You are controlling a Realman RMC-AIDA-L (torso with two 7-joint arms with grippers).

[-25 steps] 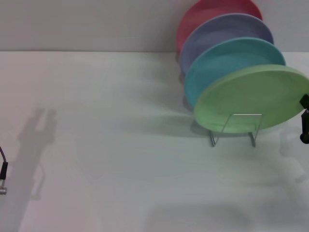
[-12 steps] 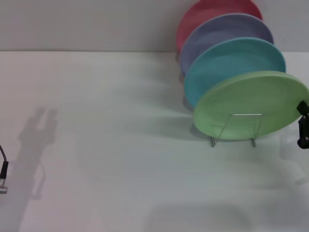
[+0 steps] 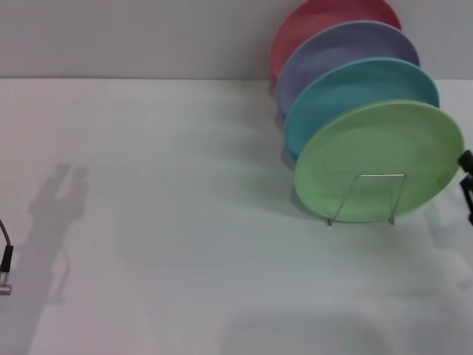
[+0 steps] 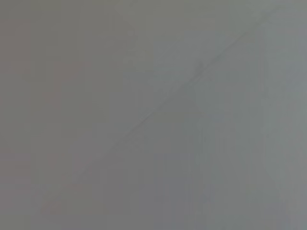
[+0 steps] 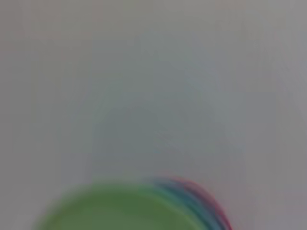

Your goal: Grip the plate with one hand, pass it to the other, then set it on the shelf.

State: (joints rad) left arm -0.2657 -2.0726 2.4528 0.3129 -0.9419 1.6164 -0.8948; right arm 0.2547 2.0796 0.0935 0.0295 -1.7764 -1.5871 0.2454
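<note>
At the near left edge of the desk (image 3: 148, 259), only a small piece of the left gripper (image 3: 4, 270) is visible. It is parked there, far from the plates, and it is partly open.

Near the right edge, the plate (image 3: 378, 159) now stands in the shelf (image 3: 366, 198), more upright than a moment ago. Before, it was leaning flat and low over the front wire loop; now it shows its full face and leans back toward the blue plate (image 3: 355, 92) behind it. I judge that the placing is almost complete.

The right gripper (image 3: 467, 185) is just beside the right rim of the plate, at the right edge of the desk, and it has moved a little outward. It seems to hold nothing, but its opening I cannot tell.

Farther back stand the lavender plate (image 3: 340, 48) and the red plate (image 3: 310, 18), toward the far right corner.
</note>
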